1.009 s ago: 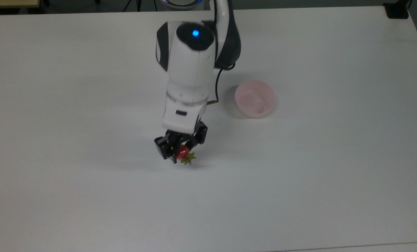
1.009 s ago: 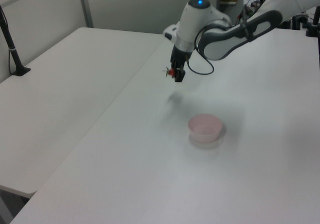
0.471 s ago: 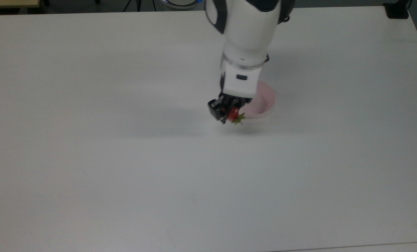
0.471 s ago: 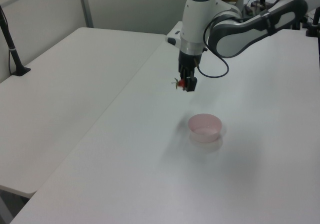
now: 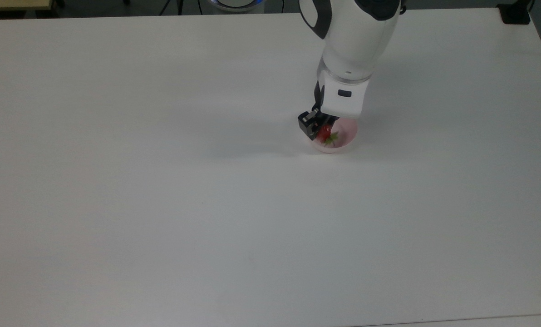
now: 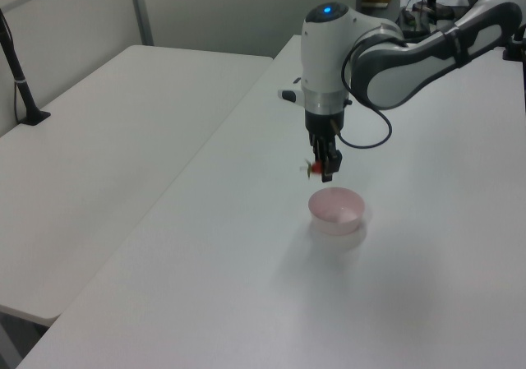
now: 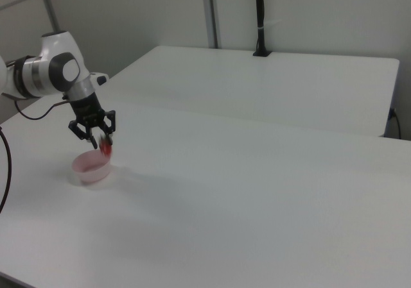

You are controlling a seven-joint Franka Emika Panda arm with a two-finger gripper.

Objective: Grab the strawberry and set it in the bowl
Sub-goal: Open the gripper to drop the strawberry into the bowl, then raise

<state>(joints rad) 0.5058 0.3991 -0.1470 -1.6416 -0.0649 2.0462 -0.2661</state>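
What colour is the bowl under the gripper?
Pale translucent pink; the bowl shows best in the left view, below the gripper.

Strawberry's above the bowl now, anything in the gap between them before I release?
Nothing visible. The strawberry hangs at the gripper just above the bowl, which looks empty in the left view, with open air in between.

Red strawberry point(image 5: 325, 133) above pink bowl point(image 5: 346, 139).

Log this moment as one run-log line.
phase: release over bowl | pincer: open, above bowl | strawberry: just below pincer, above bowl | table: white
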